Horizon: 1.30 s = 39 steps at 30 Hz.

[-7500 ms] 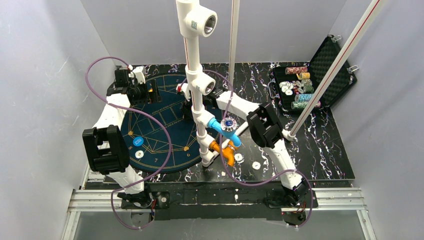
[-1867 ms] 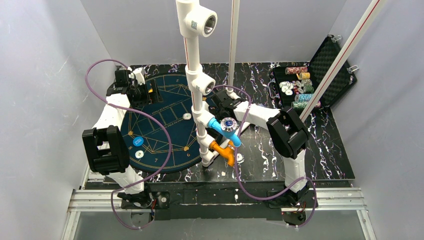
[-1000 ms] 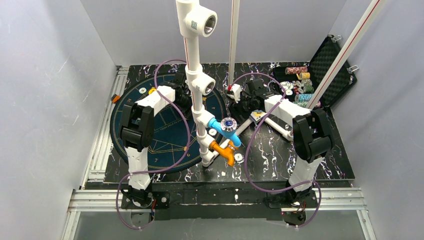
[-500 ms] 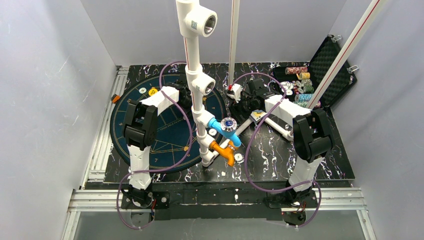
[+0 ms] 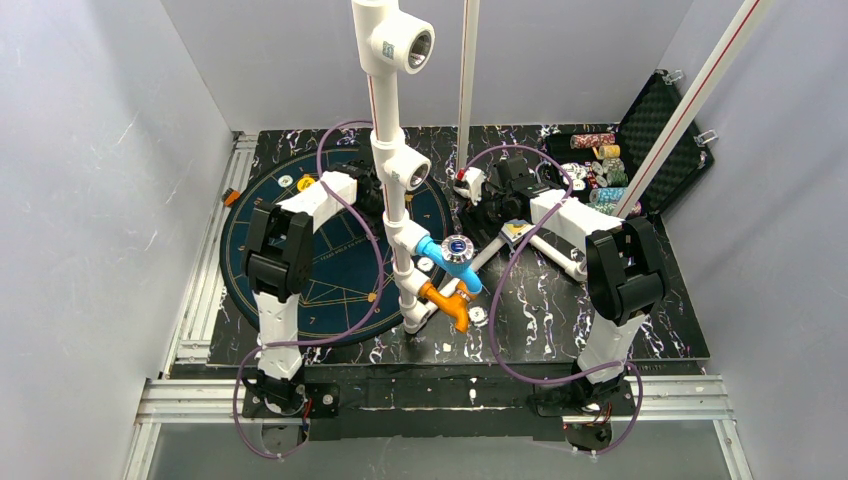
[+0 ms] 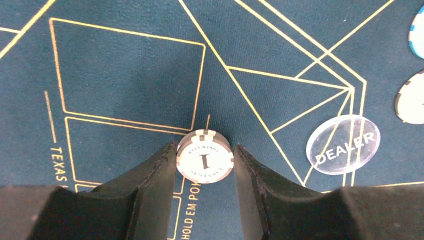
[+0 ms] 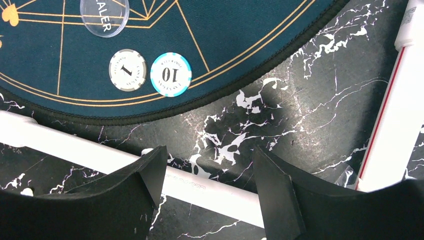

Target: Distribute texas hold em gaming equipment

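Note:
In the left wrist view a white-grey poker chip (image 6: 205,161) marked "1" sits between my left gripper's (image 6: 205,167) black fingers, which press on both its sides over the dark blue Texas hold'em mat (image 6: 125,65). From above, that left gripper (image 5: 368,190) is at the mat's far middle, partly hidden behind the white pipe. My right gripper (image 7: 209,180) stands open with nothing between its fingers, above the marble table just off the mat's edge. Near it on the mat lie a white-grey chip (image 7: 127,69) and a blue "10" chip (image 7: 171,74).
A clear DEALER button (image 6: 343,144) lies right of the held chip. An open black case (image 5: 660,120) with chip stacks sits at the back right. A white pipe frame (image 5: 395,200) rises mid-table, and a pipe (image 7: 75,147) crosses under the right gripper. Loose chips (image 5: 477,314) lie near the frame's foot.
The left jaws have closed in on the white-grey chip. Both arms have hardly moved over the last second; earlier they swung from the mat's left and middle to their present places.

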Motion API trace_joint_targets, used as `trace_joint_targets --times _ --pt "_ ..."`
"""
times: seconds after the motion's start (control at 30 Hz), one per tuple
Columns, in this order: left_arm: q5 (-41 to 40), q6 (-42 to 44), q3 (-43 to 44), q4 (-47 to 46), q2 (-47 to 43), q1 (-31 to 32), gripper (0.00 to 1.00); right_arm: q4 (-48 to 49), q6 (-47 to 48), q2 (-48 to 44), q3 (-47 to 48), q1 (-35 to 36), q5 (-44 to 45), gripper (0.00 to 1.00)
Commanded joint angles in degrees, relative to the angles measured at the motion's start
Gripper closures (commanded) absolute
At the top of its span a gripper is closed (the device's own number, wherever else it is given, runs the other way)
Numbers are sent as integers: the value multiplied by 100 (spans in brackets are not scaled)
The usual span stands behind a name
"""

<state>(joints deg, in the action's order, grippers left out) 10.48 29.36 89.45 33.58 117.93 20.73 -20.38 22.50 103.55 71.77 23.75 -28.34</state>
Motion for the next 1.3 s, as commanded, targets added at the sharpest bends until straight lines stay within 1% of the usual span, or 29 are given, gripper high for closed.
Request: trace_joint_targets --times 0.0,0.2,0.37,0.6,0.63,0.77,0.9,0.97,1.1,1.2,1.27 --pt "206 -108 308 296 -585 -140 65 78 26 -151 83 -19 -146 28" --pt "513 -190 167 473 -833 -390 67 62 35 -159 79 -19 -163 29" --pt "1139 -366 -237 843 -1440 -917 68 12 35 -155 98 -19 -200 29" --pt "1552 -156 -1275 1342 -2618 -2025 68 -60 10 -112 92 -11 -298 29" --pt "1586 -104 -1398 1431 -2762 -2309 68 -74 9 -105 92 -11 -310 29" --pt "1590 148 -1830 1648 -3168 -3063 68 -111 0 -91 81 -10 -368 29" --pt "1610 403 -2187 1782 -3330 -3851 69 -186 -35 -48 91 -2 -470 29" --pt "1558 517 -2373 1776 -3325 -4131 69 -242 -29 -29 112 13 -467 29" --pt "1557 584 -2729 1547 -3220 -4855 69 -300 -8 -72 136 32 -463 29" --pt "1447 562 -2949 1224 -3099 -5162 69 -311 0 -90 144 51 -439 29" --pt "1393 576 -3126 1043 -3064 -5259 69 -347 25 -89 160 51 -428 29"
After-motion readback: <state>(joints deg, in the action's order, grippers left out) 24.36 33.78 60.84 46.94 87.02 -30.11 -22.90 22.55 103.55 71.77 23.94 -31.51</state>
